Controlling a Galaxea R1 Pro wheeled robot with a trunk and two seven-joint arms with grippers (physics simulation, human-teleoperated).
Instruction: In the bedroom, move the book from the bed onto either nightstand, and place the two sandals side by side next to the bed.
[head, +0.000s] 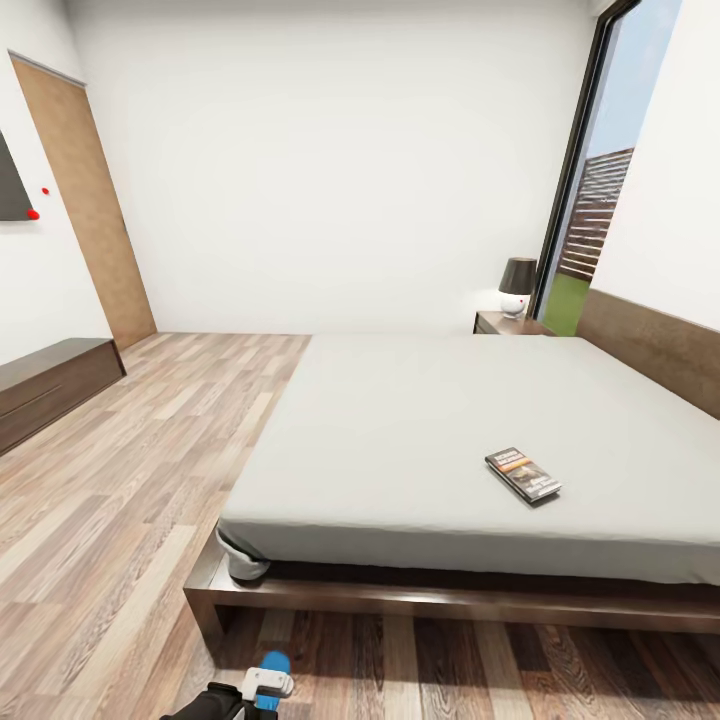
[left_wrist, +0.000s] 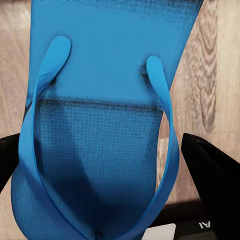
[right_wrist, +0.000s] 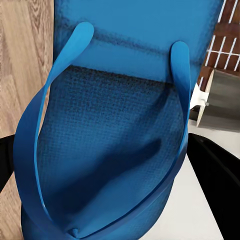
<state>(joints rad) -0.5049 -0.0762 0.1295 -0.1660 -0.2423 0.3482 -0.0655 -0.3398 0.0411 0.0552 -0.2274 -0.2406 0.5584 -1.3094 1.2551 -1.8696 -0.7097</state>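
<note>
Both sandals carried, bed straight ahead.
Left claw (left_wrist: 120, 160) holds one sandal (left_wrist: 107, 100), right claw (right_wrist: 115, 170) apparently the other sandal (right_wrist: 125, 115); soles run lengthwise along the fingers, the bed (head: 450, 590) close in front.

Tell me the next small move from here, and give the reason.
Probably lower the left gripper toward the wood floor beside the bed and set its sandal down. Each wrist view shows a blue sandal between the dark fingers, so both seem carried, and the bed frame is right ahead. The book on the mattress can wait.
</note>
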